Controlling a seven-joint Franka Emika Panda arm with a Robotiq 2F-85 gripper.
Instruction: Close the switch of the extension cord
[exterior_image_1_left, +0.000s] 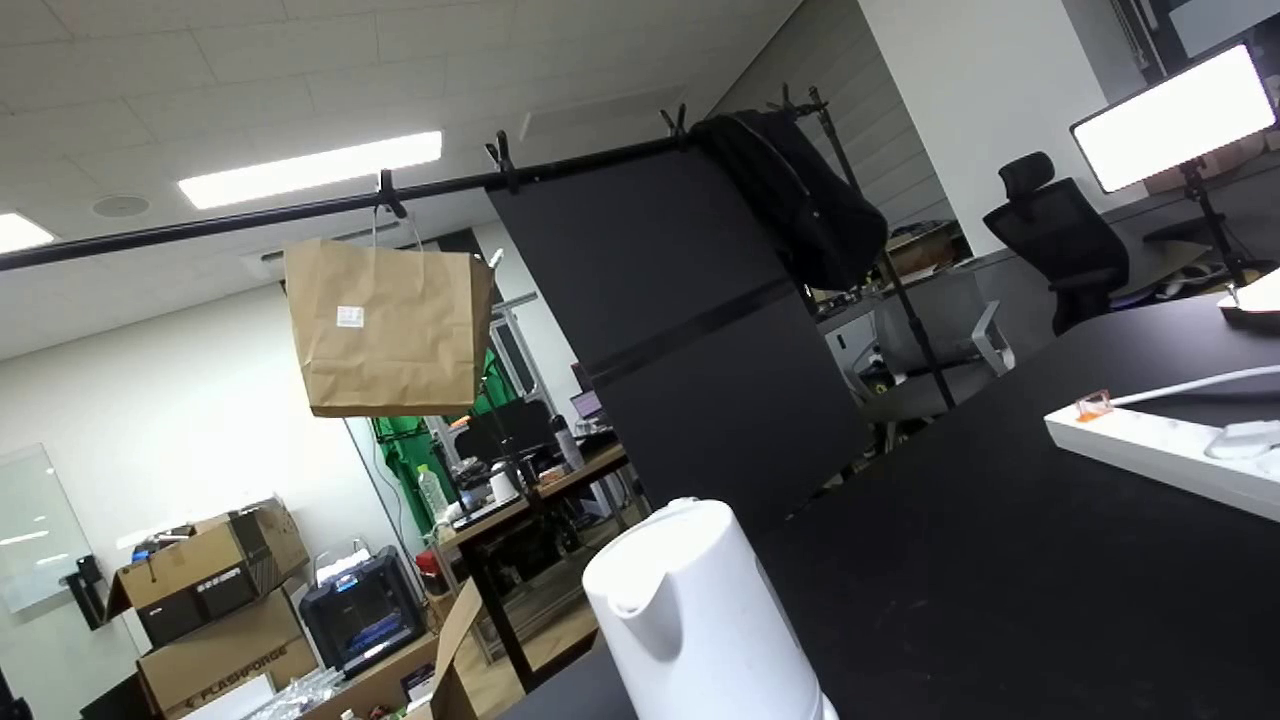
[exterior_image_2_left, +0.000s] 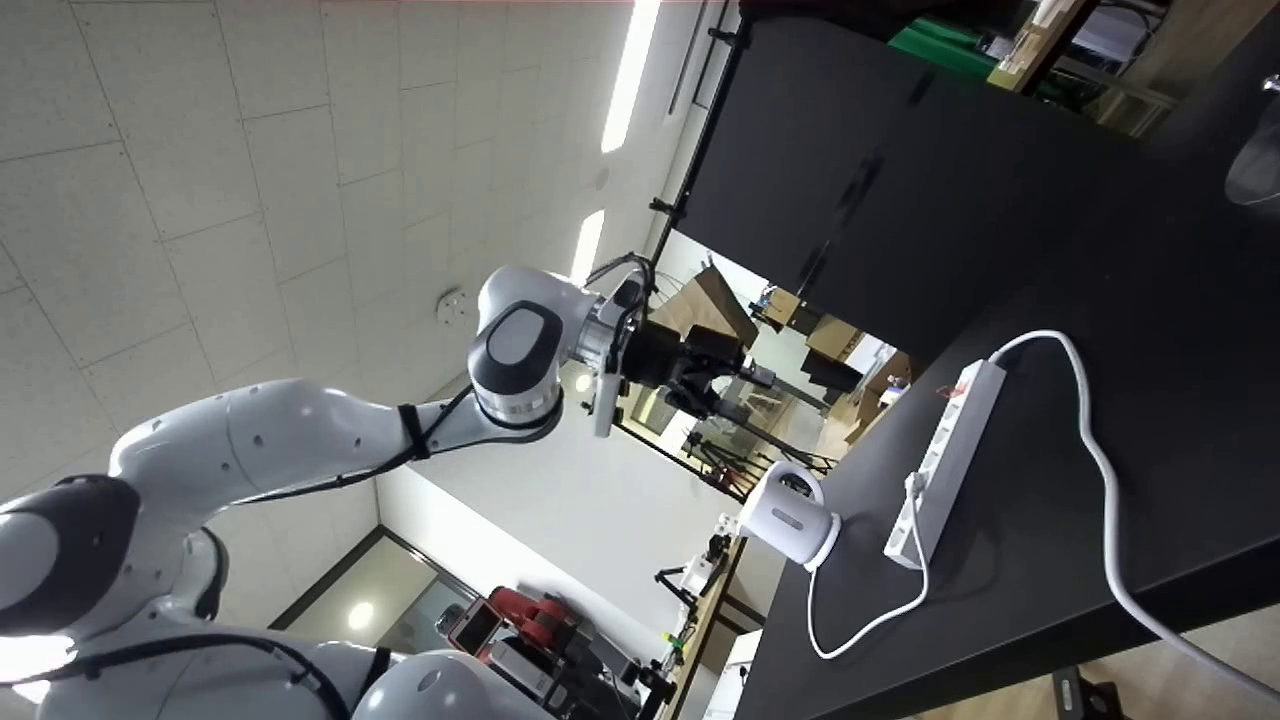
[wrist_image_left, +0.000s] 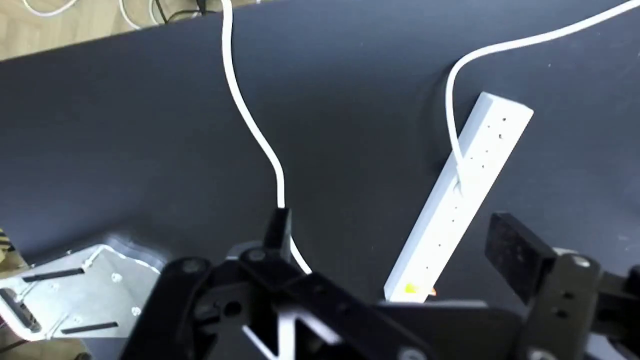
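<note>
The extension cord (exterior_image_1_left: 1160, 448) is a long white bar lying on the black table. It also shows in an exterior view (exterior_image_2_left: 945, 470) and in the wrist view (wrist_image_left: 445, 227). Its orange switch (exterior_image_1_left: 1093, 405) sits at one end, with a clear flap standing up there. The switch also shows in an exterior view (exterior_image_2_left: 960, 388) and as a yellow-orange spot in the wrist view (wrist_image_left: 411, 288). My gripper (wrist_image_left: 397, 237) is open and empty. The bar's switch end appears between its fingers, partly cut off by the gripper body. My gripper (exterior_image_2_left: 746, 392) hangs above the table, apart from the bar.
A white kettle (exterior_image_1_left: 700, 610), also in an exterior view (exterior_image_2_left: 790, 520), stands near the bar; its thin cord is plugged into the bar. A thicker white cable (exterior_image_2_left: 1105, 480) runs from the switch end over the table edge. A metal plate (wrist_image_left: 95, 295) lies lower left.
</note>
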